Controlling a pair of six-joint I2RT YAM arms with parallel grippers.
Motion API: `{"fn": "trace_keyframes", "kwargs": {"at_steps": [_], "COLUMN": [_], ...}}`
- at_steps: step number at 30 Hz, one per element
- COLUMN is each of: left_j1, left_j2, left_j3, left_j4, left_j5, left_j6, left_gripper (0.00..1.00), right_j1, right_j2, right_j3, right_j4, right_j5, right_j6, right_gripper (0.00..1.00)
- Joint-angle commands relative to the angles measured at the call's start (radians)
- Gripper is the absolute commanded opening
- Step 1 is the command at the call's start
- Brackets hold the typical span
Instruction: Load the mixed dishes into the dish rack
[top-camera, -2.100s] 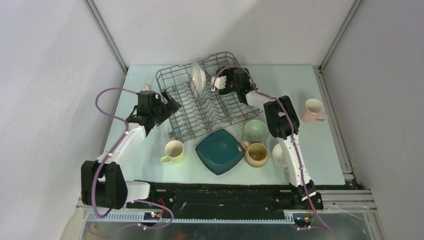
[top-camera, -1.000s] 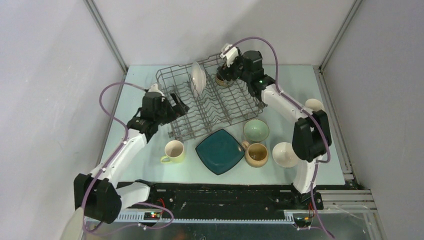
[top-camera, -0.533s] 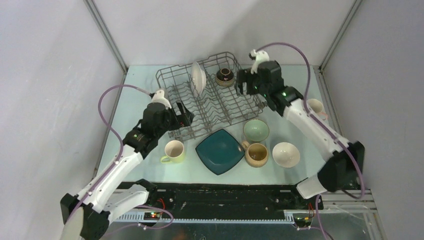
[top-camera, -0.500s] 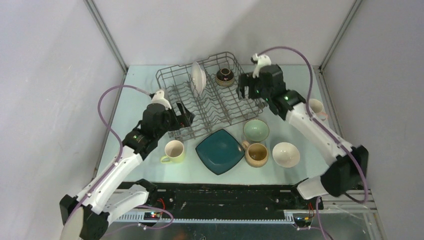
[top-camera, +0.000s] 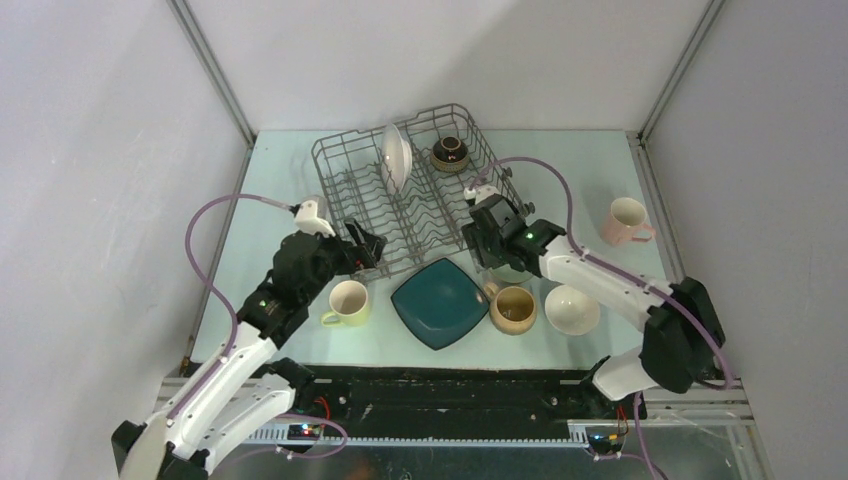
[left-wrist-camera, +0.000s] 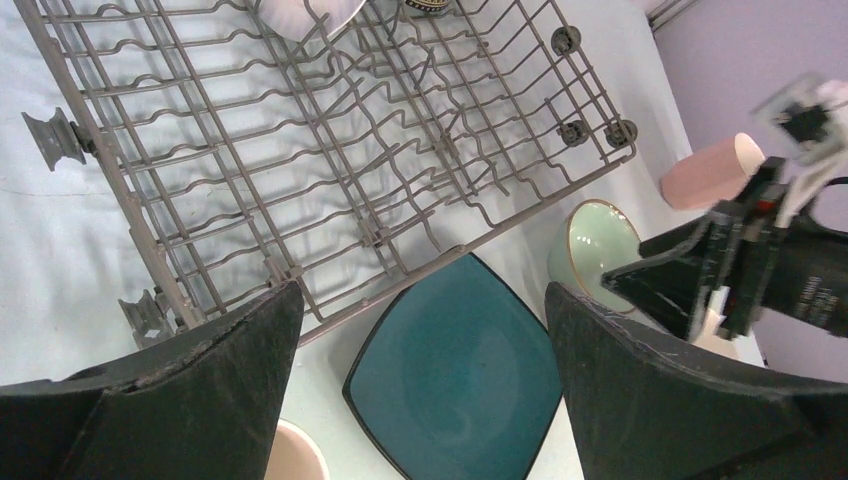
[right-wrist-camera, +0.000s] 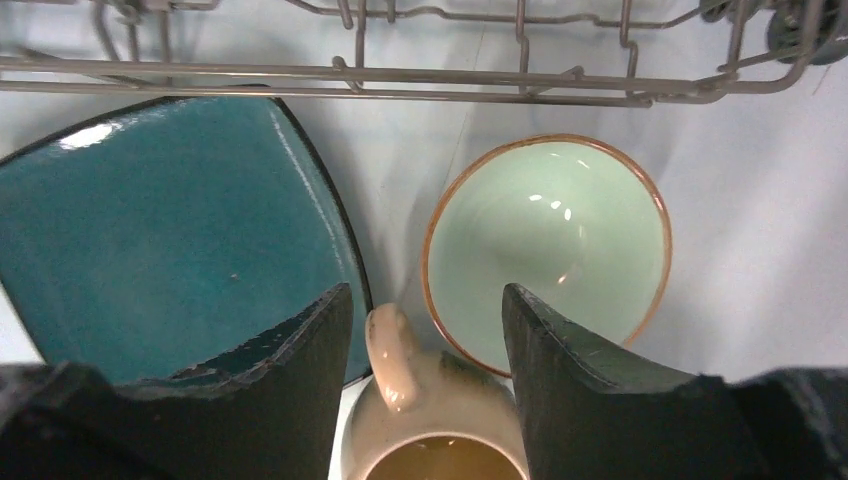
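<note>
The dish rack (top-camera: 440, 215) stands at the far middle of the bench (top-camera: 290, 190), turned slightly askew. Two dishes are in it. The white round plate (top-camera: 396, 157) stands on edge among the tines near the far side, and the brown bowl (top-camera: 448, 151) sits just to its right, by the far right corner.

The other dishes are on the bench in front of the rack. The dark teal square plate (top-camera: 440, 302) lies flat just beside the rack's near edge, with the yellow mug (top-camera: 348, 302) to its left. The tan mug (top-camera: 514, 309) is to its right, handle pointing at the plate. The pale green bowl (right-wrist-camera: 548, 250) sits between the tan mug and the rack, open side up. The white bowl (top-camera: 571, 309) is just right of the tan mug. The pink mug (top-camera: 627, 221) stands well apart near the right edge.

The right hand (right-wrist-camera: 428, 290) hangs over the pale green bowl. Its fingers are partly spread, with the bowl's left rim and the tan mug's handle below the gap, and it grips nothing. The left hand (left-wrist-camera: 420, 295) is over the rack's near left corner, above the yellow mug, with its fingers spread wide and empty.
</note>
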Motion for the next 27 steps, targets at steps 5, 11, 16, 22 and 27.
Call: {"fn": "trace_keyframes", "kwargs": {"at_steps": [5, 11, 16, 22, 27], "left_j1": [-0.008, -0.008, -0.008, -0.008, -0.009], "left_j2": [-0.024, -0.018, -0.011, 0.008, 0.006], "left_j3": [-0.002, -0.003, -0.009, 0.0, -0.002], "left_j4": [0.028, 0.026, 0.035, 0.04, 0.063], "left_j5": [-0.009, -0.018, -0.021, -0.026, -0.017], "left_j6": [0.02, 0.016, 0.016, 0.016, 0.016], "left_gripper": [0.97, 0.97, 0.97, 0.96, 0.96], "right_j1": [0.007, 0.008, -0.001, -0.032, -0.061], "right_j2": [0.172, 0.26, 0.287, 0.251, 0.172], "right_j3": [0.002, 0.001, -0.022, -0.073, -0.112], "right_j4": [0.089, 0.118, 0.132, 0.181, 0.199], "right_j5": [0.014, 0.092, 0.133, 0.054, 0.033], "right_j6": [0.052, 0.111, 0.137, 0.159, 0.181], "right_gripper": [0.53, 0.46, 0.44, 0.29, 0.0]}}
